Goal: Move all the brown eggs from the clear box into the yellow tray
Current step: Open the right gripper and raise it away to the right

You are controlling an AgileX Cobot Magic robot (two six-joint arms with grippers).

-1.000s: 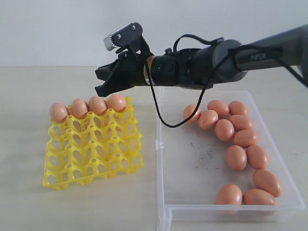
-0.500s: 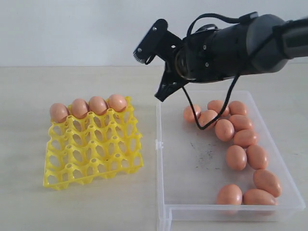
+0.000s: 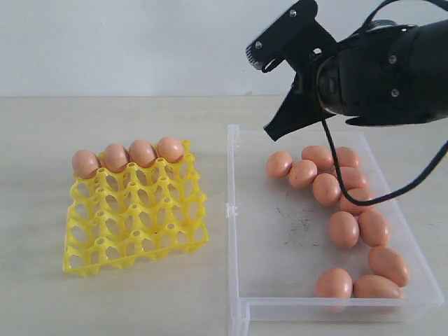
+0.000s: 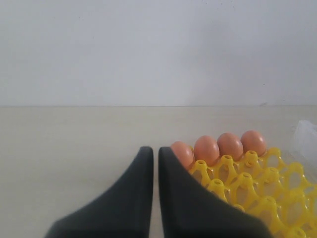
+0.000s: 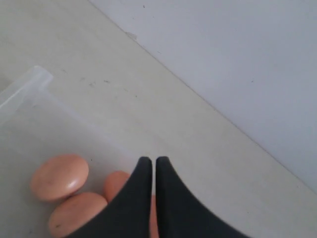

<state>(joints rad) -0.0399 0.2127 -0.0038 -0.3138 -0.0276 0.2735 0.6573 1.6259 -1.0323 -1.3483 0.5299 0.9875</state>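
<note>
The yellow tray (image 3: pixel 136 213) lies at the left with several brown eggs (image 3: pixel 129 155) along its far row. The clear box (image 3: pixel 280 280) at the right holds several more brown eggs (image 3: pixel 343 228) along its far and right sides. My right gripper (image 3: pixel 269 133) hangs shut and empty above the box's far left corner, well above the nearest egg (image 3: pixel 278 164). In the right wrist view its shut fingertips (image 5: pixel 150 161) point past eggs (image 5: pixel 59 176) in the box. In the left wrist view my left gripper (image 4: pixel 152 150) is shut and empty beside the tray (image 4: pixel 257 188).
The pale table (image 3: pixel 112 301) runs in front of the tray and the box. A plain white wall (image 3: pixel 105 42) stands behind. The box floor (image 3: pixel 290 224) has dark scuffs. A black cable (image 3: pixel 392 192) loops down from the right arm over the eggs.
My right arm has swung from above the tray's far right corner to the right, and now hangs over the box's far left corner. The eggs have not moved.
</note>
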